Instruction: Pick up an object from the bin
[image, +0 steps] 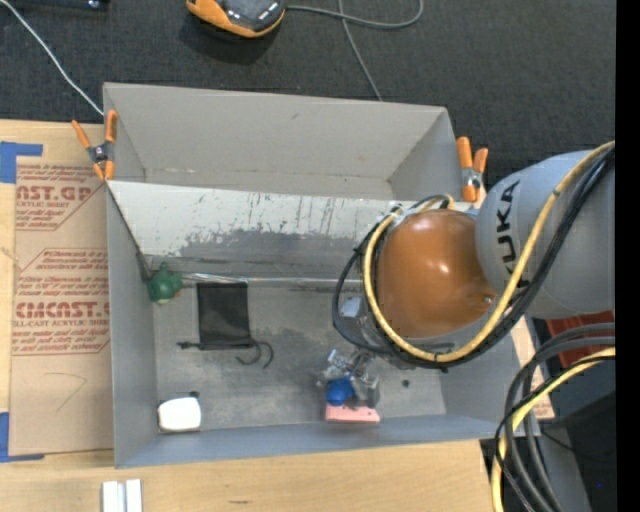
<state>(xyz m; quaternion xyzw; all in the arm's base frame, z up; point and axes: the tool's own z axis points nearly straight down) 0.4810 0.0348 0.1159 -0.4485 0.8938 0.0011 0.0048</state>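
- The grey metal bin (270, 150) fills the middle of the frame. Its floor is scuffed, with dark streaks along the back edge.
- At the left of the floor, tucked against the left wall, lies a small green ball (162, 287) (roundish, with a rough outline).
- In the lower left corner of the bin lies a white rounded block (179, 413), near the front wall and well apart from everything else.
- Right of the green ball, left of the floor's centre, a black flat pouch (222, 312) lies on the floor, roughly rectangular.
- Just below the pouch a thin black cord (235, 348) runs across the floor and ends in a hook-like curl at its right end. Whether it is joined to the pouch I cannot tell.
- In the lower right part of the floor, near the front wall, sits a small blue thing (340, 392), rounded and too small to identify.
- Touching it on its lower side lies a pink flat piece (355, 414), its long side parallel to the front wall.
- The gripper (350, 378) is down near the floor, directly over the small blue thing. Whether it is open, closed or gripping anything cannot be told from this angle.
- Above and to the right, the arm's orange-brown rounded cover (430, 272) hangs over the right part of the bin, ringed by yellow and black cables (372, 300).
- At the right of the frame the grey arm body (560, 235) crosses the bin's right wall.
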